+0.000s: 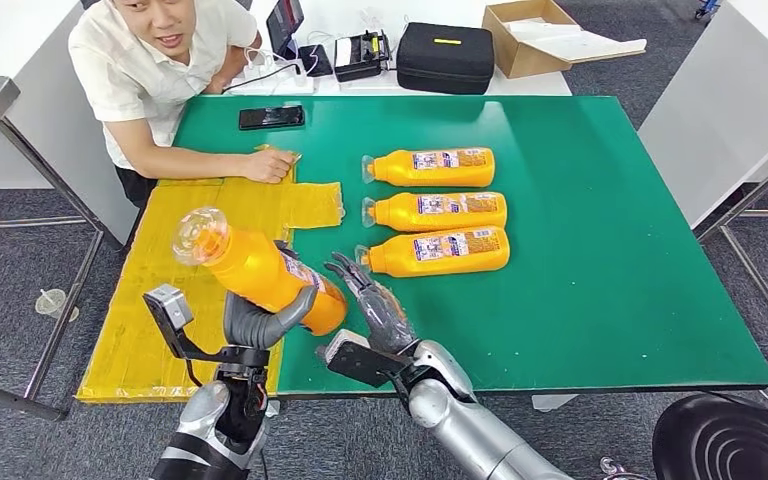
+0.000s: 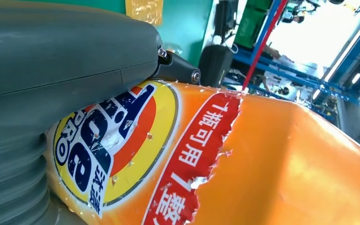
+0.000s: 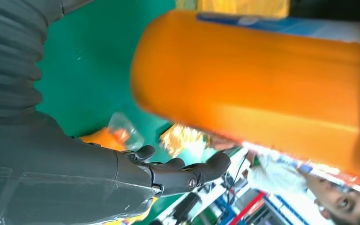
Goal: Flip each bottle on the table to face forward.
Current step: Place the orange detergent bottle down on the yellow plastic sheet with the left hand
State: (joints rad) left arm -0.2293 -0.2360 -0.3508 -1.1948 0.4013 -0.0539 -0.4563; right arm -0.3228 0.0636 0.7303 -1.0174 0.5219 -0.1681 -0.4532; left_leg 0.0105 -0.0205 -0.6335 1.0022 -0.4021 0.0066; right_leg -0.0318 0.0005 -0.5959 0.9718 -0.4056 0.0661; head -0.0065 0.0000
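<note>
Four bottles are in play, and I have one of them in the air. Starting at my left, a yellow mat (image 1: 175, 290) lies over the table (image 1: 600, 300) edge, with a person (image 1: 160, 60) leaning an arm on it from the far side. My left hand (image 1: 260, 325) grips the held bottle (image 1: 260, 270) around its lower body, cap tilted up and away to the left, above the seam between mat and green top. In the left wrist view its torn front label (image 2: 136, 154) sits just beside my thumb, so I judge this bottle is mid-turn and not yet laid down.

Next over, my right hand (image 1: 375, 305) hovers just beside the bottle's base, fingers spread and holding nothing.

Further right, three bottles (image 1: 435, 210) lie in a neat column on the green, caps pointing left, labels up. I take those as still waiting to be flipped, though I cannot read which face shows. What remains, by my reckoning, is setting this one down, then flipping those three.
</note>
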